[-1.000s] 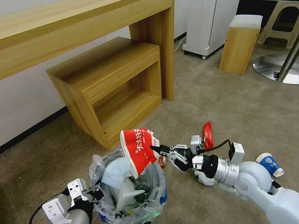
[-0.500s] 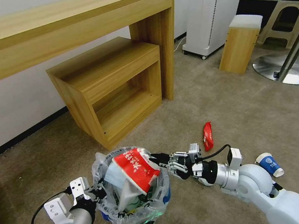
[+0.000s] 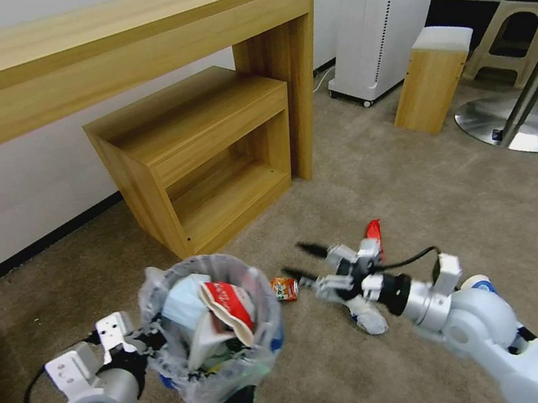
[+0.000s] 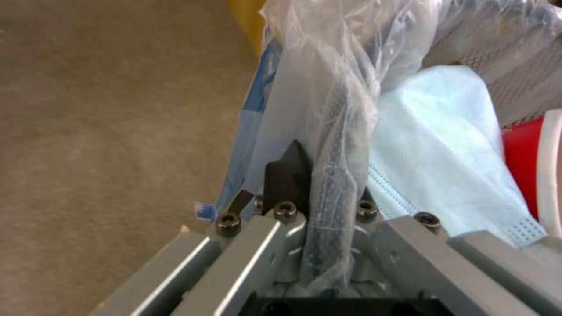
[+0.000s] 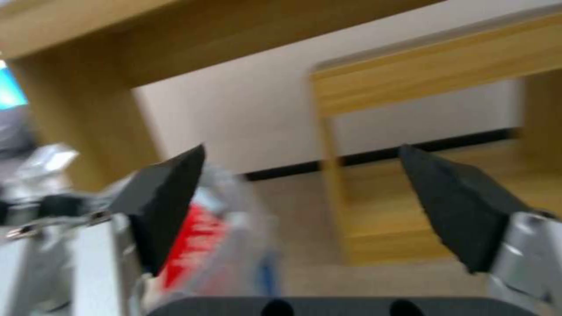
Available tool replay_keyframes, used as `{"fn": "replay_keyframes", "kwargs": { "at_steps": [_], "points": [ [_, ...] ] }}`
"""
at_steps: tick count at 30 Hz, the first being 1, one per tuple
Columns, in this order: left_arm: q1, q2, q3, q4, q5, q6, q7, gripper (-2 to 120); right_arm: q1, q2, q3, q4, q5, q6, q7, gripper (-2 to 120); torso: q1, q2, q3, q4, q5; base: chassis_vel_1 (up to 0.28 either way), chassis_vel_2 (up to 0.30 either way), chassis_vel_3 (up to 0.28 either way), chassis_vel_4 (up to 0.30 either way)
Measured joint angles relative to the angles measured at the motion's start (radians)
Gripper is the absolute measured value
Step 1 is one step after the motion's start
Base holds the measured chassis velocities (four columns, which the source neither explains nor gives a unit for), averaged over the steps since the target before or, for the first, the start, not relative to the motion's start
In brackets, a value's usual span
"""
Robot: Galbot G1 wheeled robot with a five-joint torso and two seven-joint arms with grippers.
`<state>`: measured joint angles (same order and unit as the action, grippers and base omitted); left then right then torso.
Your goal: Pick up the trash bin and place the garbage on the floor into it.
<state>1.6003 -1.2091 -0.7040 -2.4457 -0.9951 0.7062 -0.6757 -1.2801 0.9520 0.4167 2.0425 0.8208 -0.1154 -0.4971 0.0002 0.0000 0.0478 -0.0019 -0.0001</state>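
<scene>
The trash bin (image 3: 211,331) hangs low at the near left, with the left claw (image 3: 143,339) pinched shut on its bagged rim (image 4: 333,175). It stands nearly upright, mouth up, its long way up and down, with a red cup (image 3: 230,305) and a blue mask (image 4: 445,175) on top. The right claw (image 3: 298,261) is wide open, holding nothing, just right of the bin. A small can (image 3: 285,288) lies on the floor (image 3: 348,189) between them. To do this well, I think the bin should stay level and close while the open claw goes down over the can.
</scene>
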Motion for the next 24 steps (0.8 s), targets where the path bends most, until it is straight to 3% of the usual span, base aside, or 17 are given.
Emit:
{"fn": "replay_keyframes", "kwargs": {
  "at_steps": [2,7,9,14,19,24],
  "points": [
    [0.000,0.004,-0.012,0.010,0.009,-0.001,-0.004,1,-0.025,0.011,0.066,-0.010,-0.041,0.007,0.042,97,0.000,0.000,0.000,0.0001,0.0000,0.000,0.000,0.000,0.000],
    [-0.004,0.004,-0.022,0.019,0.021,-0.002,-0.001,1,-0.076,0.041,0.167,-0.006,-0.111,0.022,0.166,100,0.000,0.000,0.000,0.0000,0.0001,0.000,0.000,0.000,0.000],
    [-0.010,0.004,-0.025,0.024,0.026,-0.004,0.004,1,-0.115,0.063,0.218,-0.004,-0.154,0.099,0.253,100,0.000,0.000,0.000,-0.0002,0.0001,0.000,0.000,0.000,0.000],
    [-0.018,0.003,-0.026,0.032,0.057,-0.013,0.027,1,-0.194,0.115,0.307,0.026,-0.217,0.204,0.348,100,0.000,0.000,0.000,0.0000,0.0000,0.000,0.000,0.000,0.000],
    [-0.023,0.003,-0.026,0.038,0.075,-0.020,0.041,1,-0.243,0.171,0.364,0.057,-0.270,0.230,0.363,100,0.000,0.000,0.000,-0.0001,0.0000,0.000,0.000,0.000,0.000],
    [-0.026,0.007,-0.031,0.048,0.083,-0.024,0.060,1,-0.260,0.210,0.380,0.057,-0.300,0.288,0.311,100,0.000,0.000,0.000,0.0000,0.0000,0.000,0.000,0.000,0.000]
  ]
}}
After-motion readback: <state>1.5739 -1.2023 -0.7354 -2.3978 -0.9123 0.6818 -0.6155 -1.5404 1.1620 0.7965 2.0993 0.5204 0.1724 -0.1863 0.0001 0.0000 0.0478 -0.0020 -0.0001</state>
